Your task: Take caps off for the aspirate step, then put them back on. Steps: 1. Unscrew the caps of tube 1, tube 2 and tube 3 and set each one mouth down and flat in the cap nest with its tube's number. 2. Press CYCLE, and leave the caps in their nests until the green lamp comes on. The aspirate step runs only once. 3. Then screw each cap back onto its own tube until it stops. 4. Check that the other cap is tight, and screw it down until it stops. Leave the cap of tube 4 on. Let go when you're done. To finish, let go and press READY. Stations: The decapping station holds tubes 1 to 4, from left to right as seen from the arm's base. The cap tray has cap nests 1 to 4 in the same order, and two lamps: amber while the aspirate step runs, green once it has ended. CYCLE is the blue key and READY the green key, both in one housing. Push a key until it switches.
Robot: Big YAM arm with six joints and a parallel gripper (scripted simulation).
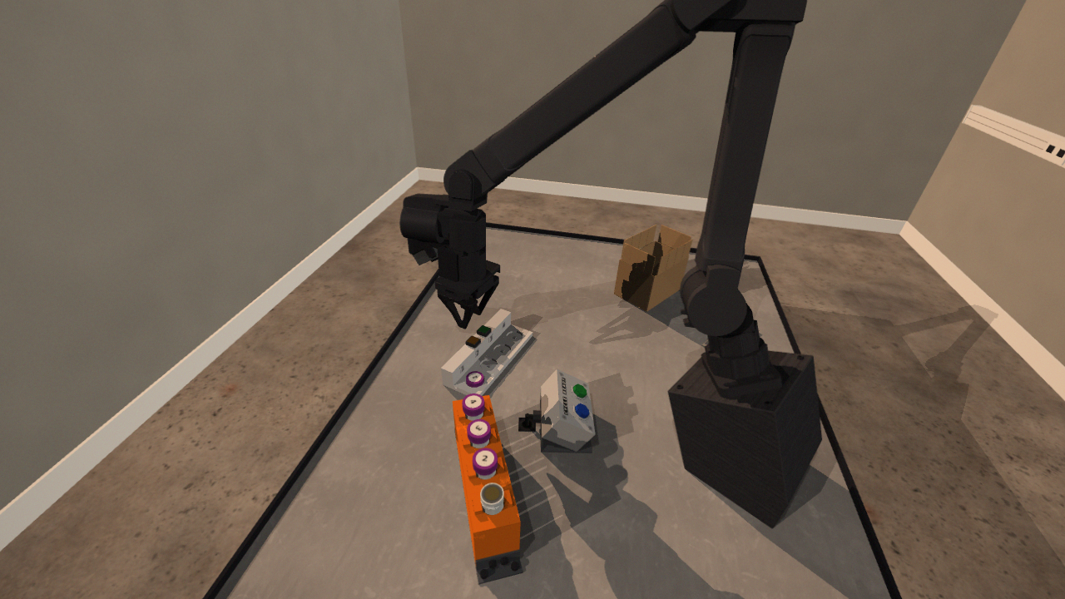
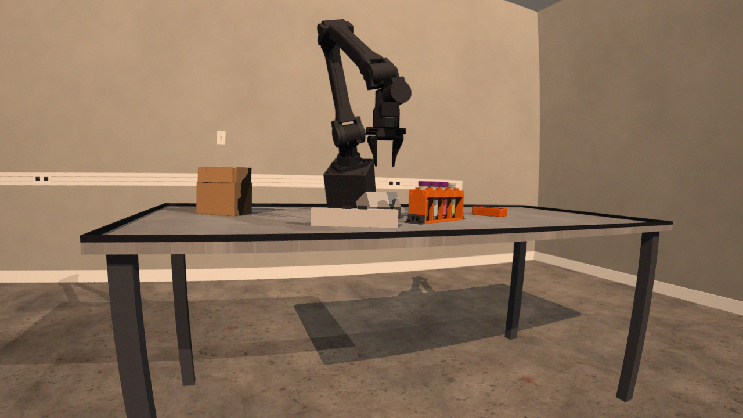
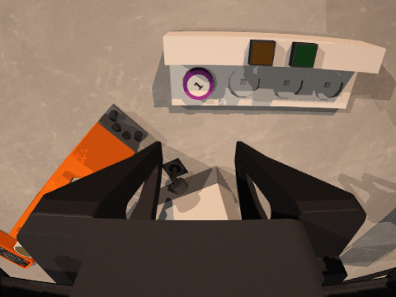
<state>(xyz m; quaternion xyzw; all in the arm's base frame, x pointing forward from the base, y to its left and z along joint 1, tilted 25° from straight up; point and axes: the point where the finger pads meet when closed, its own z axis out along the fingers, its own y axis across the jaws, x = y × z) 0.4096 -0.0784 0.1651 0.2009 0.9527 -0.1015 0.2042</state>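
Note:
My gripper [image 1: 465, 320] hangs open and empty, high above the near end of the white cap tray [image 1: 487, 352]. A purple cap marked 1 [image 1: 475, 378] lies in the tray's end nest closest to the rack; it also shows in the wrist view [image 3: 198, 84], with the other three nests empty. On the orange rack [image 1: 487, 477], the nearest tube [image 1: 492, 497] stands open. The other three tubes carry purple caps [image 1: 484, 462], [image 1: 478, 429], [image 1: 473, 404]. The tray's amber lamp [image 3: 262, 53] and green lamp [image 3: 304, 54] look dark.
The key housing [image 1: 569, 409] with the green key [image 1: 581, 390] and blue key [image 1: 582, 409] stands right of the rack. A cardboard box [image 1: 652, 266] sits at the back. The arm's base block [image 1: 745, 439] is on the right. A small orange piece [image 2: 489, 211] lies beyond the rack.

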